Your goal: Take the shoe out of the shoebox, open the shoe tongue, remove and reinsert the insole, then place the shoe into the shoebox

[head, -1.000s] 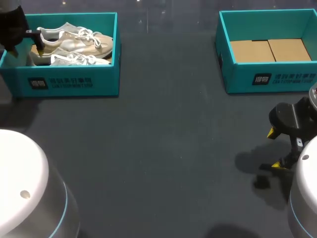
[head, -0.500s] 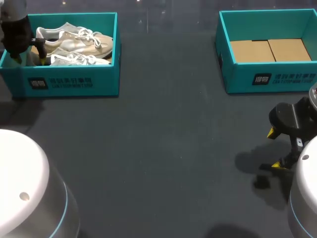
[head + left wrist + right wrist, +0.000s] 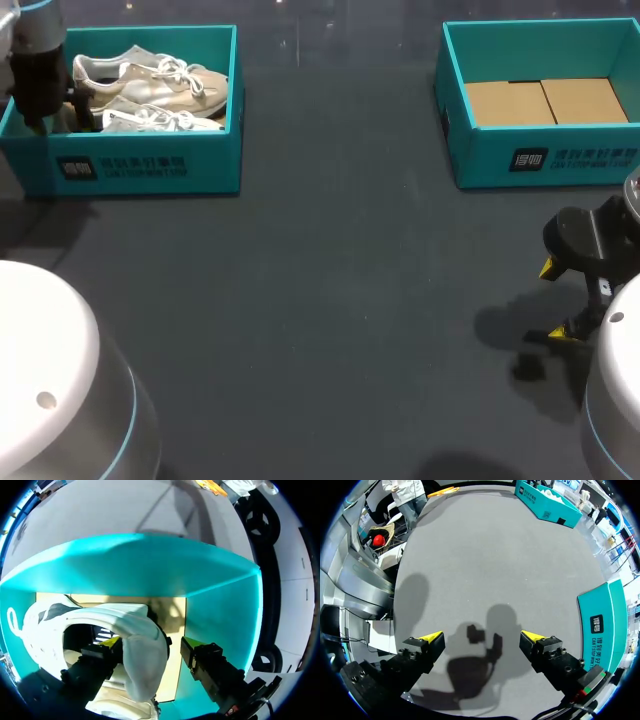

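The left gripper (image 3: pixel 148 645) sits low in the left box (image 3: pixel 150 168). Its fingers are parted around the heel of a pale shoe (image 3: pixel 50 630), one tip inside the opening, the other outside and just clear. Two shoes lie in this box. The right gripper (image 3: pixel 482 637) hangs spread wide over the table (image 3: pixel 330 300), holding nothing. The second box (image 3: pixel 540 155) shows two cardboard panels (image 3: pixel 505 100).

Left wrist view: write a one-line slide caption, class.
Open left gripper straddles the heel of the white shoe inside the teal shoebox, one finger inside the shoe.
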`<state>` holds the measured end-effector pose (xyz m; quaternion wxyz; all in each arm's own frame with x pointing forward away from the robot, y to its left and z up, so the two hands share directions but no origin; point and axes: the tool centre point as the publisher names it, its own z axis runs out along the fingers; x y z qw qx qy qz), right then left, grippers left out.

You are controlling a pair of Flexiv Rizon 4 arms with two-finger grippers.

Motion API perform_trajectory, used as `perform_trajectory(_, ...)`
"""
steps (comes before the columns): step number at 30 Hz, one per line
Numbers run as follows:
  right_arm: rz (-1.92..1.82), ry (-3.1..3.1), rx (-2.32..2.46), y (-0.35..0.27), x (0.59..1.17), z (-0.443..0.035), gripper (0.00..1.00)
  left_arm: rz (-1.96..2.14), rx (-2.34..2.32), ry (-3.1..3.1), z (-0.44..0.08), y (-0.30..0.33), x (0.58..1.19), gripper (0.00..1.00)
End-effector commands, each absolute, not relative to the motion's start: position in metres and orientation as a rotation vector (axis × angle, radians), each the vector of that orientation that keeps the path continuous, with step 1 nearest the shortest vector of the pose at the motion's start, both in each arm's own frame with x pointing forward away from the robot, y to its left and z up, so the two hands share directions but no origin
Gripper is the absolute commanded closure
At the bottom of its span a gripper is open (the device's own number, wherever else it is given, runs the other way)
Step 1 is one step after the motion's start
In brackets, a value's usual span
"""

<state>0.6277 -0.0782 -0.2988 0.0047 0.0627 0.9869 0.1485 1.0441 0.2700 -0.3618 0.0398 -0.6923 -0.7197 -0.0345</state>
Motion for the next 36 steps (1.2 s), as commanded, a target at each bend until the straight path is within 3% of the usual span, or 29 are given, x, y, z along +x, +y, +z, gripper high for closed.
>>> perform_trajectory(1,0.463,3.088,0.196,-0.079,0.625,-0.298,0.0,-0.105,-2.11,-2.195,-0.368,0.27,1.049,0.25)
perform_trajectory(7,0.463,3.088,0.196,-0.079,0.625,-0.298,0.0,-0.113,-2.101,-2.181,-0.375,0.27,1.046,0.31)
perform_trajectory(11,0.463,3.088,0.196,-0.079,0.625,-0.298,0.0,-0.118,-2.089,-2.182,-0.378,0.27,1.047,0.51)
perform_trajectory(16,0.463,3.088,0.196,-0.079,0.625,-0.298,0.0,-0.123,-2.079,-2.178,-0.381,0.272,1.048,0.56)
perform_trajectory(20,0.463,3.088,0.196,-0.079,0.625,-0.298,0.0,-0.126,-2.079,-2.176,-0.38,0.275,1.048,0.95)
perform_trajectory(21,0.463,3.088,0.196,-0.079,0.625,-0.298,0.0,-0.127,-2.08,-2.175,-0.38,0.276,1.047,1.0)
perform_trajectory(36,0.463,3.088,0.196,-0.079,0.625,-0.298,0.0,-0.157,-2.158,-2.124,-0.37,0.289,1.045,1.0)
